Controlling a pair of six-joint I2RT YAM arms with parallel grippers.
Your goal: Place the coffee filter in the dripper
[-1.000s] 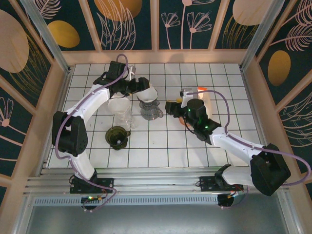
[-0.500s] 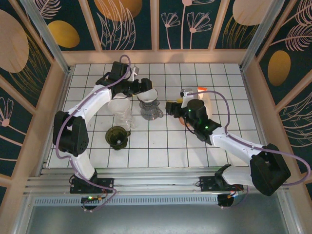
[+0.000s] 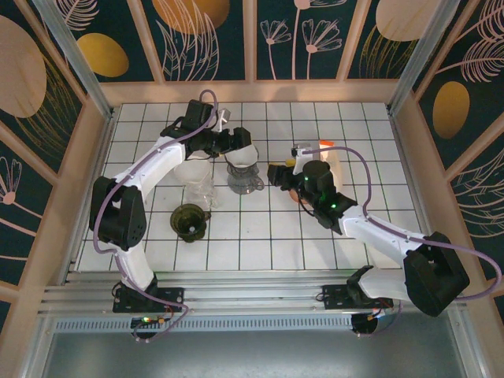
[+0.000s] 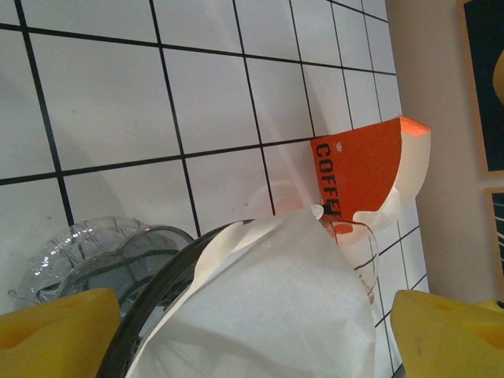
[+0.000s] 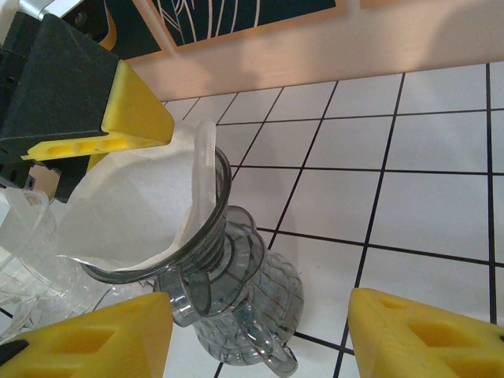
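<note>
The white paper coffee filter (image 3: 242, 153) sits as an open cone in the smoky clear dripper (image 3: 243, 167), which stands on a glass server (image 5: 264, 303). In the right wrist view the filter (image 5: 134, 205) leans against the dripper's rim (image 5: 214, 206). My left gripper (image 3: 234, 142) hovers right over it with jaws wide, straddling the filter (image 4: 268, 315). Tile shows between the paper and the right finger (image 4: 449, 331), so I see no pinch. My right gripper (image 3: 277, 175) is open, its fingers (image 5: 87, 339) either side of the server and apart from it.
An orange coffee-filter pack (image 3: 327, 156) stands behind my right arm. A clear glass pitcher (image 3: 197, 183) and a dark cup (image 3: 189, 220) sit left of the dripper. Wooden walls ring the tiled table (image 3: 260, 236).
My left arm has shifted right over the filter, which already sat in the dripper and still rests in it. The right arm has stayed put.
</note>
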